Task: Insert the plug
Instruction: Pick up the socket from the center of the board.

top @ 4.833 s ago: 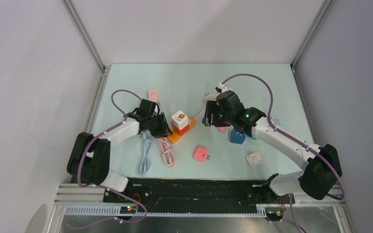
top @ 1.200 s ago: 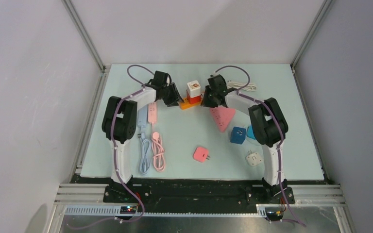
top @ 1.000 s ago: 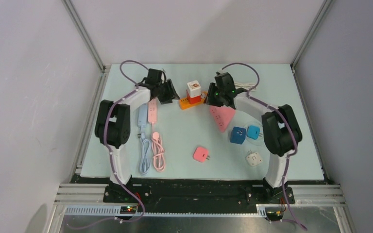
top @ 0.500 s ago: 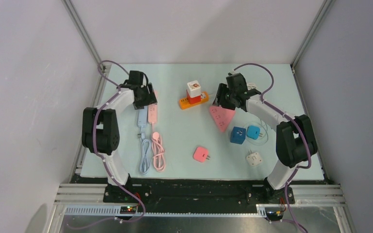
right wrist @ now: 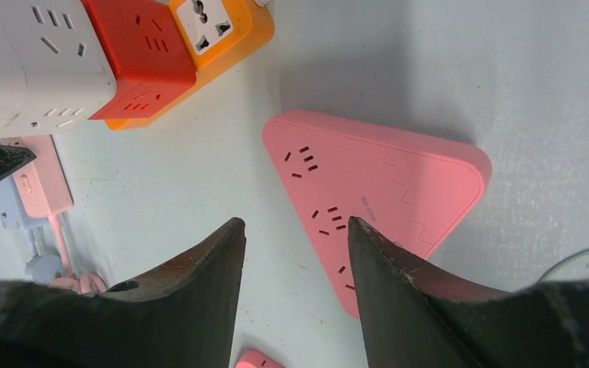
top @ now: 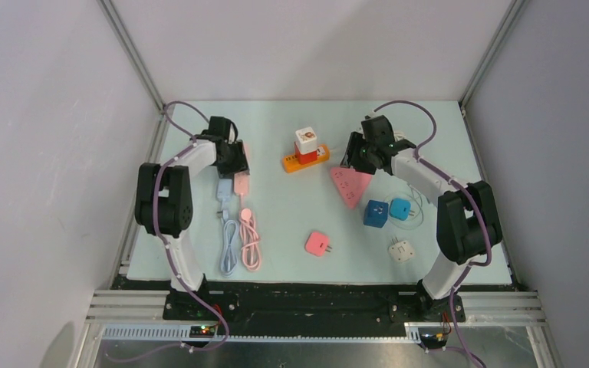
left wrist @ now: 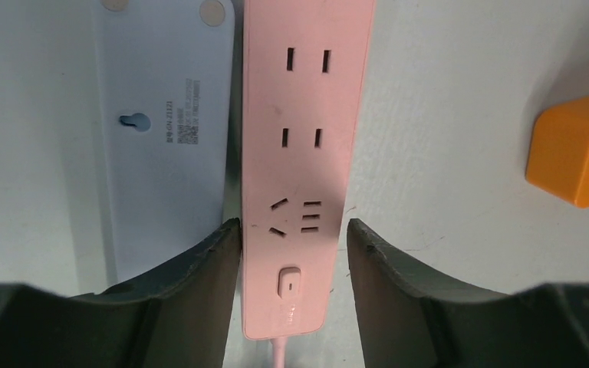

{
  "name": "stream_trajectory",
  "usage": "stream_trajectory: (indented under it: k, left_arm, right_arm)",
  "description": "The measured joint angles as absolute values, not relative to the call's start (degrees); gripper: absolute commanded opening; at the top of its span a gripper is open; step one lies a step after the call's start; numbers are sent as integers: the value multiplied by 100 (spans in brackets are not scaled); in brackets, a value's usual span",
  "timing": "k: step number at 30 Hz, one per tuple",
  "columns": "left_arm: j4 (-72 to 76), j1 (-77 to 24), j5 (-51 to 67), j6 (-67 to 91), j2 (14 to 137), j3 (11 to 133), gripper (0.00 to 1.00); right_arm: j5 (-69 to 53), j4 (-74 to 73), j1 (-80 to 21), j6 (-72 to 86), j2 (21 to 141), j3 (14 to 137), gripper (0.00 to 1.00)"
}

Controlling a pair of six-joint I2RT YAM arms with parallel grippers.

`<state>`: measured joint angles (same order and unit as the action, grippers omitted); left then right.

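Both hands spread, plug loose up front
The left hand [left wrist: 293, 230] straddles the pink strip [left wrist: 307, 115], with the blue strip [left wrist: 169, 115] tight alongside. The right hand [right wrist: 295, 226] gapes over an edge of the triangular strip [right wrist: 383, 184]. The pink plug [top: 318, 244] sits alone on the counter [top: 291, 207] toward its near edge, well apart from both.

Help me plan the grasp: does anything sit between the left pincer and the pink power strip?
Nothing visible does. The left pincer hangs open astride the pink power strip, whose top is bare. A pale blue power strip lies tight along one side and may crowd that finger.
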<state>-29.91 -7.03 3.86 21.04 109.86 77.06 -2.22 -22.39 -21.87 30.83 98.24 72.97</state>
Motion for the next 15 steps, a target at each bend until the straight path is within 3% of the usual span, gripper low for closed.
stream_trajectory:
  k: [6, 9, 15]
  left_arm:
    - [-2993, -718, 403, 2104, 11187, 7706, 58]
    - [-2991, -757, 351, 2093, 11253, 7708, 53]
    - [-3044, -1007, 49, 2032, 11271, 7778, 9]
  right_arm:
    - [-224, -2248, -2152, 3085, 9824, 7297, 56]
    - [-224, -2250, -2152, 3085, 9824, 7297, 56]
    - [-228, -2252, -2147, 3087, 9824, 7297, 56]
